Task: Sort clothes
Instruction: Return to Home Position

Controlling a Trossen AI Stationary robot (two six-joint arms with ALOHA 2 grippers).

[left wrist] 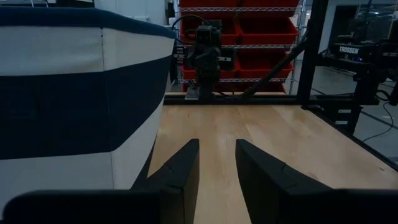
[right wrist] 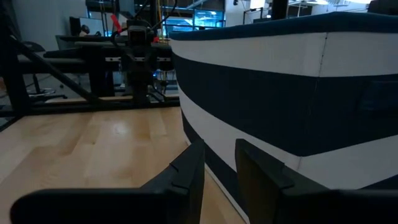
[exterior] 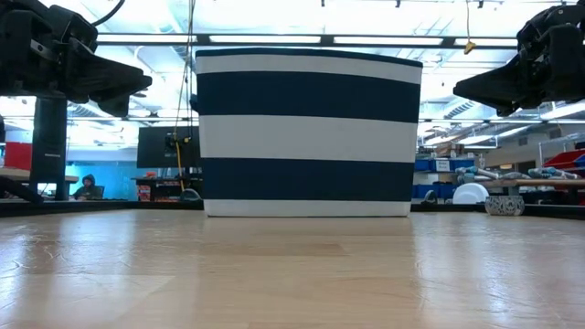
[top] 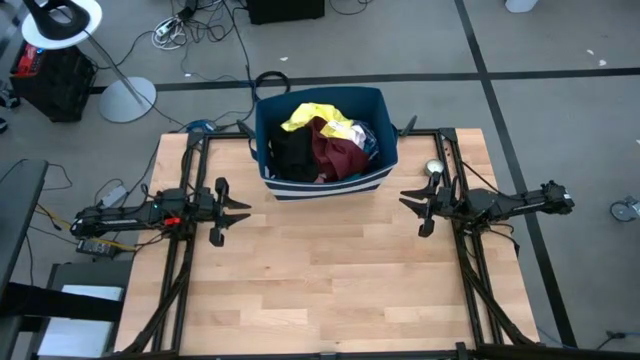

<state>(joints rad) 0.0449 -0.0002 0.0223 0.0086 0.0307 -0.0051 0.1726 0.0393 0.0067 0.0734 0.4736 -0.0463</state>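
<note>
- The clothes (top: 320, 145) lie heaped inside the navy-and-white striped bin (top: 325, 188), at the upper centre of the high view, at the far edge of the worktop (top: 320, 290).
- In the heap a yellow shirt (top: 318, 116) lies toward the back, a black piece (top: 293, 155) at the left and a maroon piece (top: 338, 155) at the right. They overlap, so their edges are hard to separate.
- Every garment that shows is in the bin. In the low view its tall wall hides the contents.
- The left claw (top: 244, 213) hangs at the left-middle of the high view, well apart from the heap. Its fingers are spread with a gap between them and hold nothing.
- The right claw (top: 410, 208) mirrors it at the right-middle, just beside the bin's corner, also released and empty.
- Handling, as a judgement: these pieces look light, limp and not fragile. They will drape, stretch and bunch rather than keep a shape.
- The best hold is likely a raised fold or ridge on top of the heap, pinched from above, not a flat patch where the fingers would slide off.
- Since the pieces lie tangled, lifting one may drag a neighbour with it or catch on the rim.
- The bin itself may be light enough to shift if a garment snags.
</note>
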